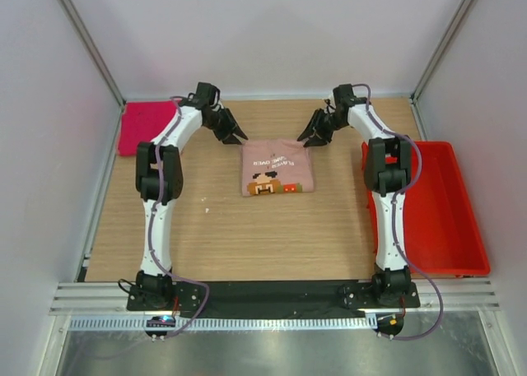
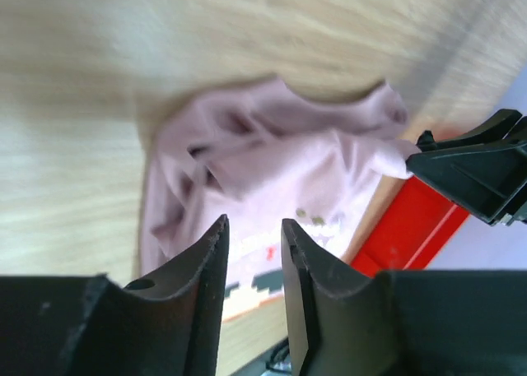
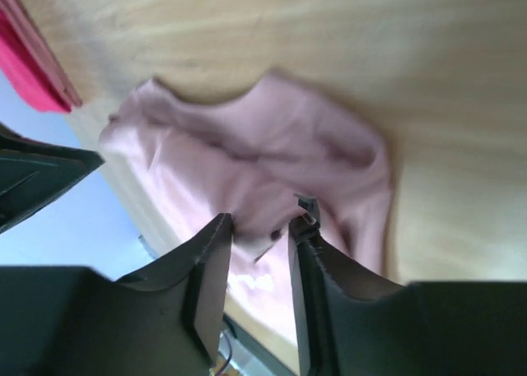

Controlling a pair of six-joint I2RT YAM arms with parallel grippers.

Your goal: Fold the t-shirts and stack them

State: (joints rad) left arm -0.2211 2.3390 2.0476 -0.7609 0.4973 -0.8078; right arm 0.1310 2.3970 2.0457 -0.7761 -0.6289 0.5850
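The pale pink t-shirt (image 1: 277,168) lies folded into a rectangle at the table's middle, print side up. It also shows in the left wrist view (image 2: 272,158) and the right wrist view (image 3: 255,146), rumpled at its far edge. The magenta t-shirt (image 1: 146,127) lies folded at the far left and shows in the right wrist view (image 3: 33,71). My left gripper (image 1: 235,134) (image 2: 254,228) is open and empty, just above the pale shirt's far left corner. My right gripper (image 1: 314,134) (image 3: 262,224) is open over the far right corner, jaws straddling a fabric fold.
A red plastic bin (image 1: 436,211) stands along the right edge and shows in the left wrist view (image 2: 408,228). White walls enclose the table on three sides. A black strip and metal rail run along the near edge.
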